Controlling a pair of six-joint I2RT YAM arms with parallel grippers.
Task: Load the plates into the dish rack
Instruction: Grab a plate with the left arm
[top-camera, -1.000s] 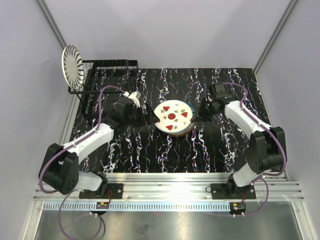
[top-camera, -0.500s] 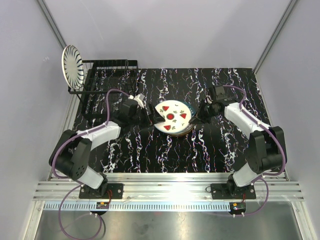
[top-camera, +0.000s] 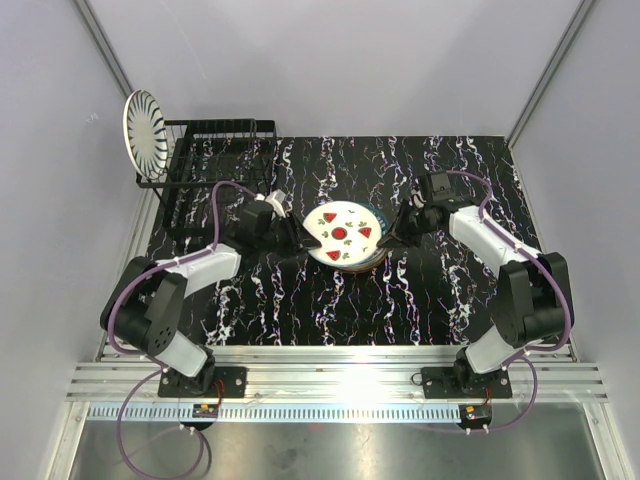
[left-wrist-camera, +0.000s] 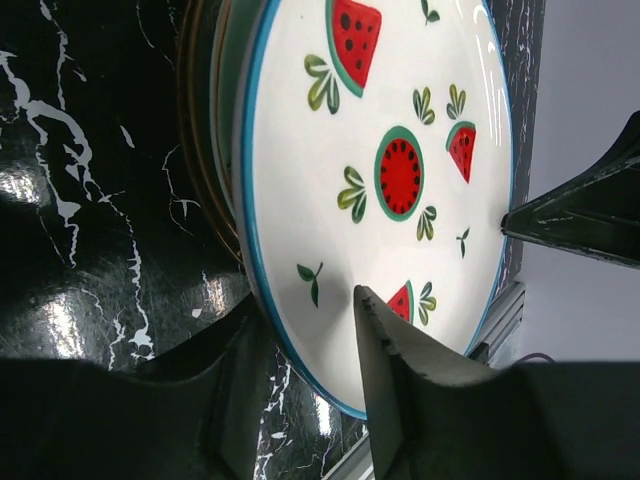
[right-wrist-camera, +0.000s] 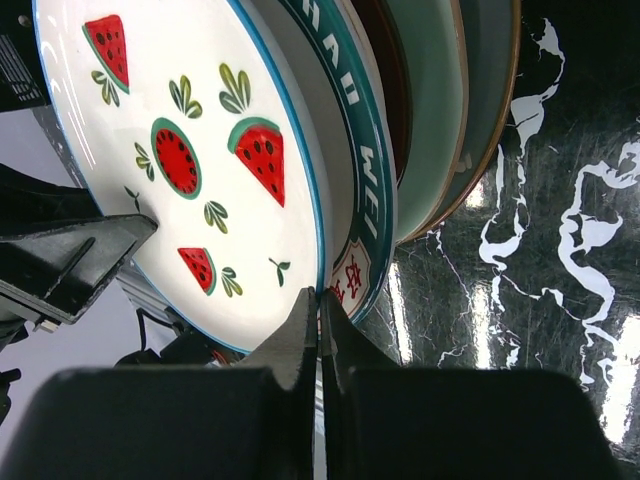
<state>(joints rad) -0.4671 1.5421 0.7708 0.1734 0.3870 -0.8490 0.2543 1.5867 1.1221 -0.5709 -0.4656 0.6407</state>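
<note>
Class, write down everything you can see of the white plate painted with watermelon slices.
The white watermelon plate is round and glossy, ceramic by its look, with a thin blue rim, a round melon at its centre, red wedges and green sprigs. It lies face up atop the stack of plates. The open left gripper straddles its edge; the shut right gripper sits at the opposite rim.

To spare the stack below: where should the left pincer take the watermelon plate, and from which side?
The watermelon plate lies face up atop the stack, so only its thin rim is free. Grip that rim at the left edge, coming in low from the left, one finger over the face and one under, as the left pincer straddles it.
</note>
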